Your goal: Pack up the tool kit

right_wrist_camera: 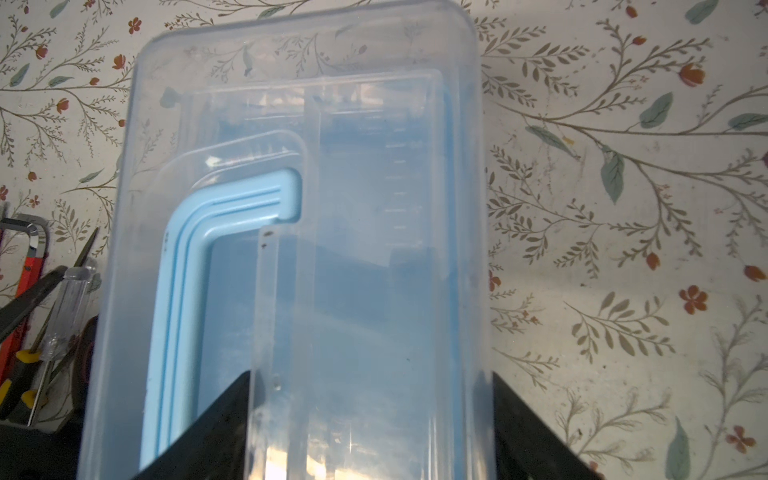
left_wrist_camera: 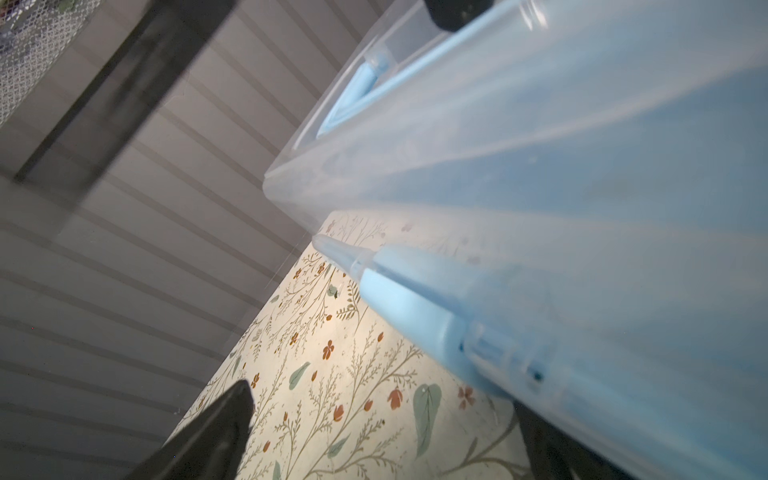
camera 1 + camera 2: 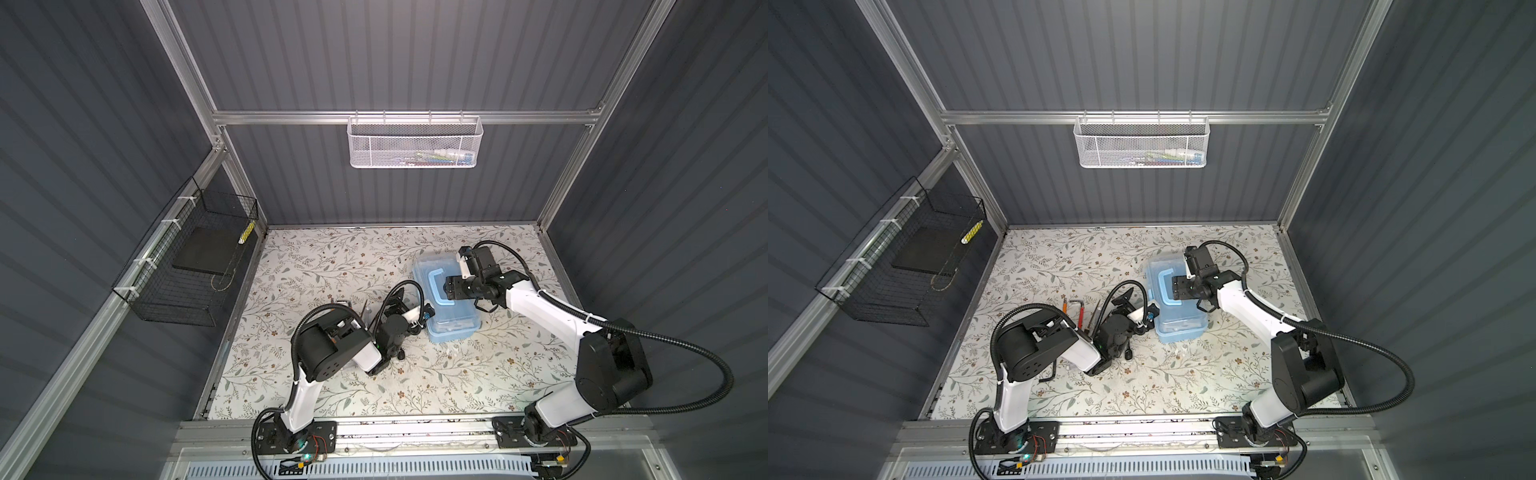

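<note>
One floral tabletop [image 3: 457, 382], grey walls [image 3: 415, 54]: left jaws gaping; right jaws apart over box [image 3: 453, 324], grip unclear.

A box [image 3: 453, 332] is coloured light blue, its lid [image 3: 432, 262] clear, its handle [image 3: 429, 291] blue; the tabletop [image 3: 332, 266] is printed cream with grey-green sprigs and rust-red flowers; a mesh basket [image 3: 413, 145] is painted white, a wire basket [image 3: 187, 266] black

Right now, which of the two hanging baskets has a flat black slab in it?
The black wire basket on the side wall, with the dark slab inside; the white mesh basket on the back rail holds small colourful items instead.
</note>
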Robot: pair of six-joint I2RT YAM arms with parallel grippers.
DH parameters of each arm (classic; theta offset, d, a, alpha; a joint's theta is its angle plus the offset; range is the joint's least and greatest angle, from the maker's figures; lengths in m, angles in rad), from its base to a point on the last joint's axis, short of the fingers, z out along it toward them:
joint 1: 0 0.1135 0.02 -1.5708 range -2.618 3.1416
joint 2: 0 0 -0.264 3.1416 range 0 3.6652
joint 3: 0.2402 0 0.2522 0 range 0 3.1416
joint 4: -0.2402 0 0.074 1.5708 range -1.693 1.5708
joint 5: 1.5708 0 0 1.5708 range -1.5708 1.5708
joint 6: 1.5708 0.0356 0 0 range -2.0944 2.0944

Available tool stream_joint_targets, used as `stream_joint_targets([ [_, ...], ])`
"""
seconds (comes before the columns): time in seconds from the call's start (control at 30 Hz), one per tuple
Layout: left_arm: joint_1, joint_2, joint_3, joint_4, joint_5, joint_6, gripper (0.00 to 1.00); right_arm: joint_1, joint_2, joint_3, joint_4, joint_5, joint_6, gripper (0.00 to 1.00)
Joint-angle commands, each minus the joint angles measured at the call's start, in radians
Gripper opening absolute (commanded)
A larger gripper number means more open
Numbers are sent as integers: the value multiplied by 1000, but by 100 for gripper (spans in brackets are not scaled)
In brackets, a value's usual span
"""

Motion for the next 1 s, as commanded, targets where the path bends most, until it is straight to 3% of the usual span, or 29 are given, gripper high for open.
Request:
stream_joint_targets([
  [0.0,6,41,20,20,51,74,100,1,36,-44,-126,25,-26,76],
  [0.5,8,163,110,112,-7,133,100,2,60,-39,-142,-4,-23,72],
  [0.97,3,186,192,189,-150,84,100,4,81,-74,-163,17,-35,58],
])
